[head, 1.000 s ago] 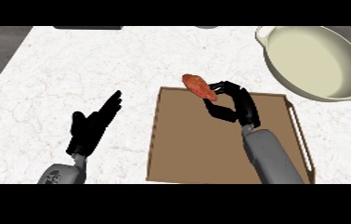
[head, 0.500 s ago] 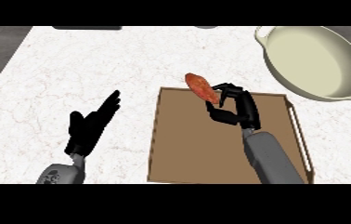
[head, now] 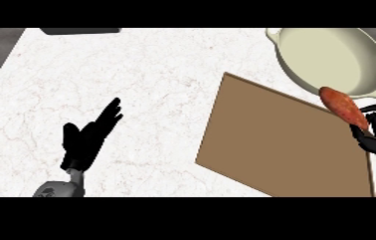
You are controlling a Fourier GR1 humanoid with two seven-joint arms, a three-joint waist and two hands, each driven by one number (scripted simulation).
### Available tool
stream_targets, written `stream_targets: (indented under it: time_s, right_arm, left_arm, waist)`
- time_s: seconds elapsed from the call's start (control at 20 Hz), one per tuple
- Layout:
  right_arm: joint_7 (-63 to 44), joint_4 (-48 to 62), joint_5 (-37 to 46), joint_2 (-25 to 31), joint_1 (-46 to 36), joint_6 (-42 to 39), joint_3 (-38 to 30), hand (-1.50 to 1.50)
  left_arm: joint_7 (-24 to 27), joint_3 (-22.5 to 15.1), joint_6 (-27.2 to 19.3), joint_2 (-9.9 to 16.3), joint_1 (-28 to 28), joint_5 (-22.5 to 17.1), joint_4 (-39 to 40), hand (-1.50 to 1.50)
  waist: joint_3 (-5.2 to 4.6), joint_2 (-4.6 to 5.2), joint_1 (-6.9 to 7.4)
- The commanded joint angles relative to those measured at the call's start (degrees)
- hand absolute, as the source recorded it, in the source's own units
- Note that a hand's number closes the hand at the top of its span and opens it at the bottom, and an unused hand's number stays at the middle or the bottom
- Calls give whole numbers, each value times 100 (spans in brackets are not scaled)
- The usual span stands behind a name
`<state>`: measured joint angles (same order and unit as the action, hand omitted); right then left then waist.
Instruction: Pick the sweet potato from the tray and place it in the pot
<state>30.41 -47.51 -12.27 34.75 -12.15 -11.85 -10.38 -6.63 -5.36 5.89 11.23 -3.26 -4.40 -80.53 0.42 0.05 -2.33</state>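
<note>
Since a moment ago the right hand (head: 364, 137) has carried the sweet potato (head: 343, 108) up off the brown tray (head: 279, 144) and toward three o'clock, so that it now shows only as curled black fingers at the view's right edge, closed round the potato's lower end. The potato's upper tip now overlaps the near rim of the cream pot (head: 294, 67) at the upper right, which I judge puts the lift behind it and leaves a short carry over the rim and a release. The left hand (head: 89, 140) rests open, fingers up, on the white bench (head: 132, 79) at about eight o'clock, unchanged.
</note>
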Motion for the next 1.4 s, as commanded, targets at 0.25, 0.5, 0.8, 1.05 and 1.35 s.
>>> stream_targets:
  time_s: [0.25, 0.5, 0.8, 1.05, 1.35]
  right_arm:
    - [1687, 2057, 356, 1834, -93, -929, -737, 150]
    - [2248, 2444, 800, 2200, -434, -550, -647, 150]
    - [1632, 2727, 1179, 2558, -1456, -212, -496, 150]
    - [896, 2368, 1513, 2655, -2204, -162, -207, 150]
    - [-115, 2268, 2278, 2427, -3200, 27, 452, 150]
  left_arm:
    - [-114, -293, 106, -204, -15, 68, 6, 0]
    - [-241, -135, 107, -46, -144, 119, 59, 0]
    - [2, -217, -17, -256, -210, 342, 357, 0]
    - [-202, -235, 7, -338, -203, 299, 157, 0]
    - [-242, -260, -41, -461, -414, 376, 277, 0]
  waist:
    - [-6, 62, 390]
    - [-16, 41, 376]
    - [-30, 38, 371]
    - [-39, 22, 362]
    - [-41, 48, 435]
